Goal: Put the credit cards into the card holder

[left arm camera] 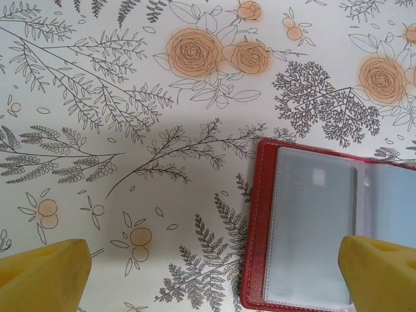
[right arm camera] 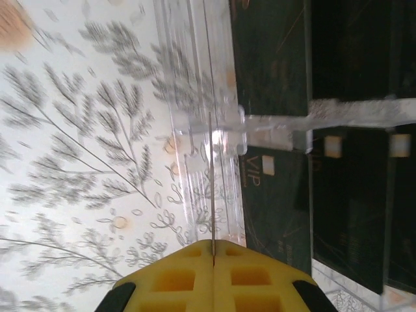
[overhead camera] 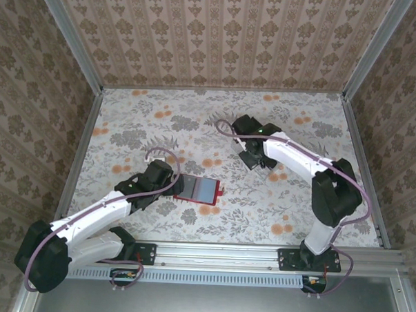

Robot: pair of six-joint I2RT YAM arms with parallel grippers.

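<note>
Writing: "VIP" in pale letters on one of the credit cards (right arm camera: 276, 214), next to a small pale square; the other marks on the cards are too faint to read.
Credit cards: dark and flat, lying in the compartments of a clear tray (right arm camera: 195, 97). In the top view the tray sits beyond and to the right of the card holder (overhead camera: 196, 190), apart from it.
Right gripper (right arm camera: 213, 276): yellow fingers pressed fully together, raised above the tray's edge and far from the card holder. A thin dark line runs up from the seam between them — whether it is a card held on edge cannot be told.
Card holder: red, lying open and flat on the flowered table (left arm camera: 97, 162), clear sleeves facing up.
Left gripper (left arm camera: 211, 273): fingers spread wide and holding nothing. They straddle the card holder's left edge — one tip over bare table, the other over the sleeves.
Hard to make out: the tray is blurred and the cards run off the edge of the right wrist view. The card holder's far page and lower edge are cut off in the left wrist view. What its sleeves hold is unclear.
</note>
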